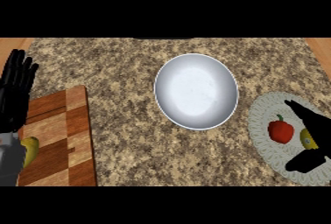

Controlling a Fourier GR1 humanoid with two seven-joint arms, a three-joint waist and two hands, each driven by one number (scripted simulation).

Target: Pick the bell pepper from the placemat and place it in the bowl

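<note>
bell pepper (pixel 280 131) sits upright on the placemat (pixel 265 114), just left of the right hand (pixel 311 127), whose spread, empty fingers flank the lemon, bowl (pixel 196 91) farther left.

Right hand (pixel 315 131) open beside bell pepper (pixel 280 131).

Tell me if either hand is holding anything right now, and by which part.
Nothing is held. The right hand is open beside the bell pepper on the placemat, not around it. The left hand rests open at the left edge.
</note>
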